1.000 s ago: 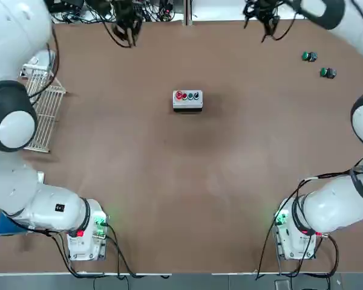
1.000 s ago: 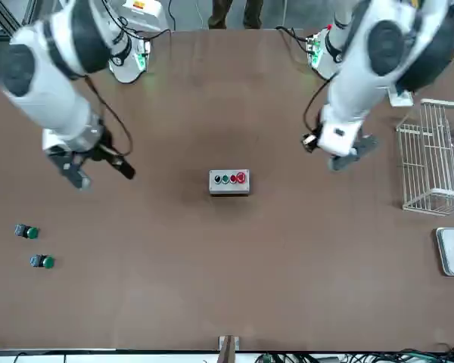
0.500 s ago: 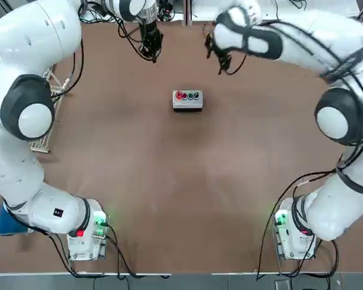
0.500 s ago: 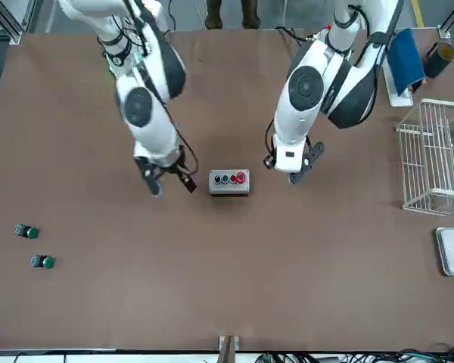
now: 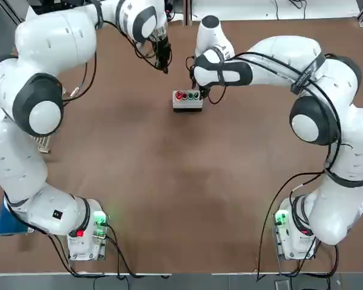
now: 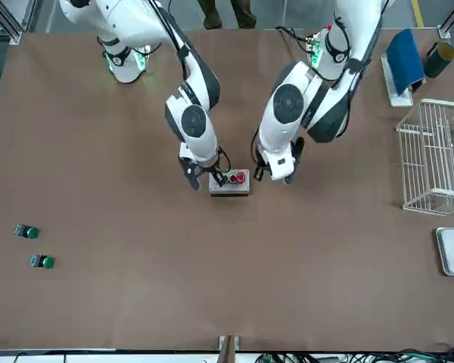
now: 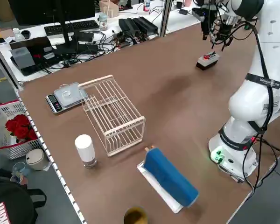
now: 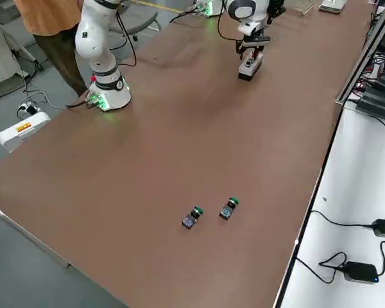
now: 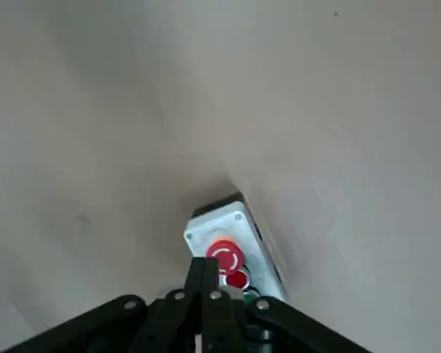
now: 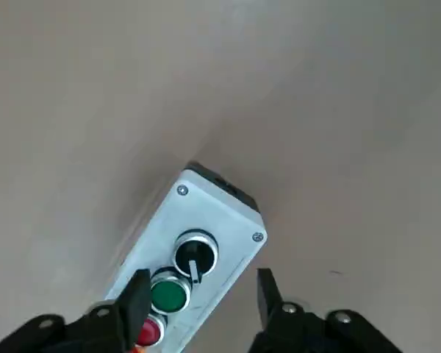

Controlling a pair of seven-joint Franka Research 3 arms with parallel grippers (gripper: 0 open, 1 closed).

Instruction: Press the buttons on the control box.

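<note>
Control box point(image 5: 187, 100) at the table's point(image 5: 169, 181) far centre, its buttons point(image 10: 185, 273) in a row. Left gripper point(image 9: 203, 276) — fingers pressed together — hovers above the large red cap; right gripper point(image 10: 200, 294) — fingers apart — sits over the dark end.

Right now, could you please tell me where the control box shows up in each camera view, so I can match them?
Top: control box centre, toward the far edge.
Front: centre, between both arms.
Left side: upper right.
Right side: top, right of centre.
Left wrist: lower centre, past shut jaws.
Right wrist: lower centre, between open jaws.
Shared landmark: its larger red button, at the left-arm end.
</note>
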